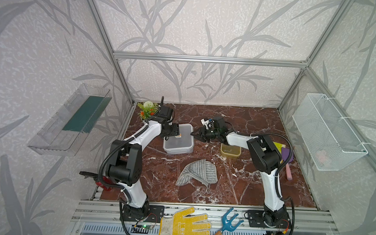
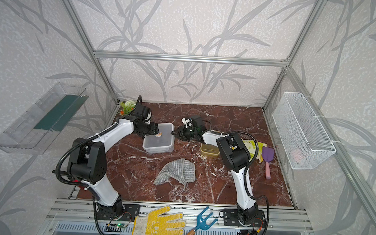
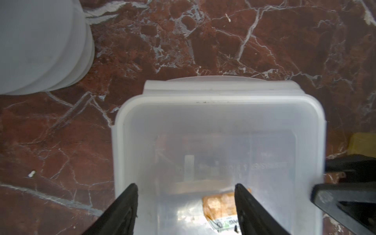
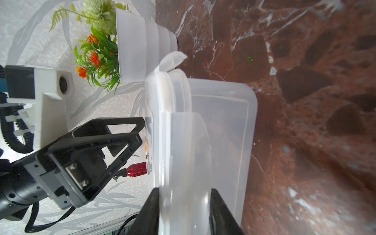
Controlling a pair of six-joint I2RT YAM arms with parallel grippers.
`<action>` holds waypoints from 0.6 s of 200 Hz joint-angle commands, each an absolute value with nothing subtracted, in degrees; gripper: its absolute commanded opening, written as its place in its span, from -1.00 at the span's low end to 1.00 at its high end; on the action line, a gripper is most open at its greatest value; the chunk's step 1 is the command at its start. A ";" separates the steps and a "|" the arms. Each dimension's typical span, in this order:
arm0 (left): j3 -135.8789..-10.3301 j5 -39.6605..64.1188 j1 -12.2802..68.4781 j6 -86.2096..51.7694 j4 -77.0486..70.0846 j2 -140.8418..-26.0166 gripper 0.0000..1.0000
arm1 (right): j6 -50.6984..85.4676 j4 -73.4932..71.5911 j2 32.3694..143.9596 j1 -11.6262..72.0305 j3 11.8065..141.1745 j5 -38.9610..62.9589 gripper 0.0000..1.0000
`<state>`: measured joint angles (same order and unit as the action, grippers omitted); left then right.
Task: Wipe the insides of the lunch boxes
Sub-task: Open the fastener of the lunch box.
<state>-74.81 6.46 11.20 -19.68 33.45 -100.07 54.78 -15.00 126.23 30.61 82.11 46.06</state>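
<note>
A blue garden fork (image 1: 225, 226) with a wooden handle is lying on the front rail. A yellow dotted work glove (image 1: 184, 225) is lying just beside it, on its left. Beyond the fork, a grey striped cloth (image 1: 198, 175) is lying crumpled on the marble tabletop (image 1: 245, 187). Farther beyond and rightward, a purple scoop (image 1: 287, 156) is lying near a white wire basket (image 1: 329, 134) that is hanging on the wall. Far beyond and leftward, a potted plant (image 1: 147, 109) is standing in the corner.
</note>
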 commanded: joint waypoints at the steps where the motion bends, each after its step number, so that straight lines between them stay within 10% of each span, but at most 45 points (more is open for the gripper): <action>1: -73.47 5.06 12.30 -19.34 41.66 -104.30 0.47 | 46.12 -2.06 124.30 30.42 83.83 42.24 -0.88; 120: -74.27 4.67 12.94 -19.41 41.58 -106.22 0.48 | 36.96 16.23 124.44 30.52 92.02 36.14 -0.89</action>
<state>-76.97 2.44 12.93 -18.61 34.52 -102.21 41.08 8.75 125.10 30.68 91.35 39.88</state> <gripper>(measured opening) 0.741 0.364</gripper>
